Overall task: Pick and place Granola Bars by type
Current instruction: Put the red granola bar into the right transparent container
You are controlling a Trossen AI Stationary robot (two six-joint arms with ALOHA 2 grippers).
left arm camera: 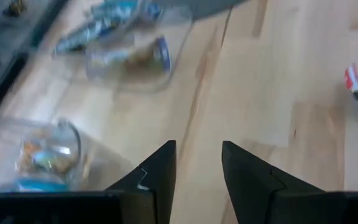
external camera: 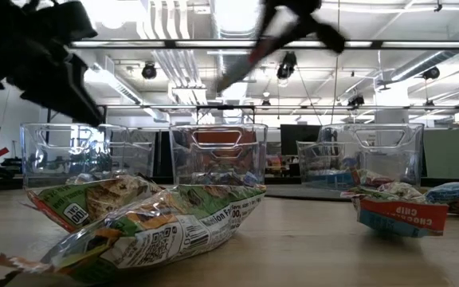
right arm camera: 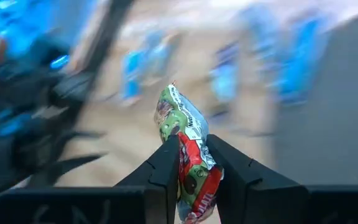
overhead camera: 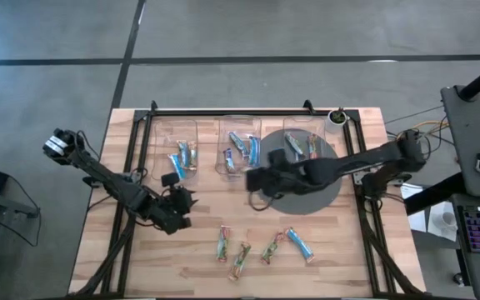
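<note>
My right gripper [overhead camera: 253,179] hovers between the middle bin [overhead camera: 240,150] and the grey round mat [overhead camera: 327,187], shut on a green and red granola bar [right arm camera: 188,134]. My left gripper [overhead camera: 182,202] is open above bare wood below the left bin [overhead camera: 177,146], with nothing between its fingers [left arm camera: 197,165]. Several loose bars lie flat on the near part of the table: two tan/green ones [overhead camera: 222,244] [overhead camera: 240,258], another [overhead camera: 272,248] and a blue one [overhead camera: 300,246]. More bars lie inside the three clear bins. My right gripper pinches the green and red bar between its two fingers, on its lower red part [right arm camera: 194,171]. The bar's green end [right arm camera: 176,109] sticks out past the fingertips. It is lifted clear of the table.
Three clear bins stand in a row along the far side, the right one [overhead camera: 307,143] on the grey mat. A small cup [overhead camera: 337,117] sits at the far right corner. Black frame rails [overhead camera: 132,167] run along the table's left and right sides.
</note>
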